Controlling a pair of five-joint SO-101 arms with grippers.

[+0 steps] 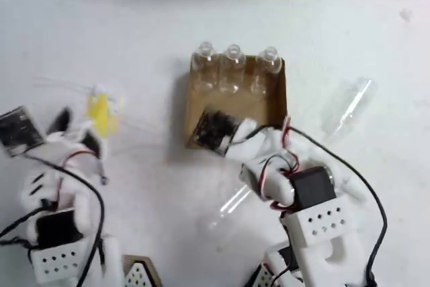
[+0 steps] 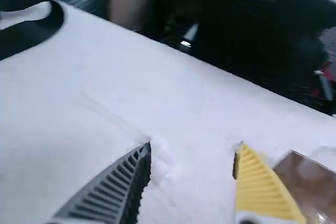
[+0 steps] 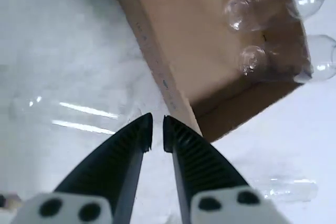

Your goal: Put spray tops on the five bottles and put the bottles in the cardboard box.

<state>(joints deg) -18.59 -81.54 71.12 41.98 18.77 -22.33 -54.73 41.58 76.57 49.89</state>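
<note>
The cardboard box (image 1: 265, 102) sits mid-table with three clear bottles (image 1: 233, 65) standing along its far side, also seen in the right wrist view (image 3: 236, 9). One clear bottle (image 1: 232, 205) lies on the table near the right arm, another (image 1: 349, 105) lies to the right of the box. My right gripper (image 3: 157, 129) is shut with nothing in it, at the box's near right corner. My left gripper (image 2: 191, 150) stands open over the bare table at the left (image 1: 80, 115), a small white lump (image 2: 163, 166) between its grey and yellow fingers.
A thin clear tube (image 1: 60, 85) lies on the table beyond the left gripper. The white table (image 1: 134, 25) has free room along its far side. A black cable (image 1: 349, 166) runs over the table beside the right arm.
</note>
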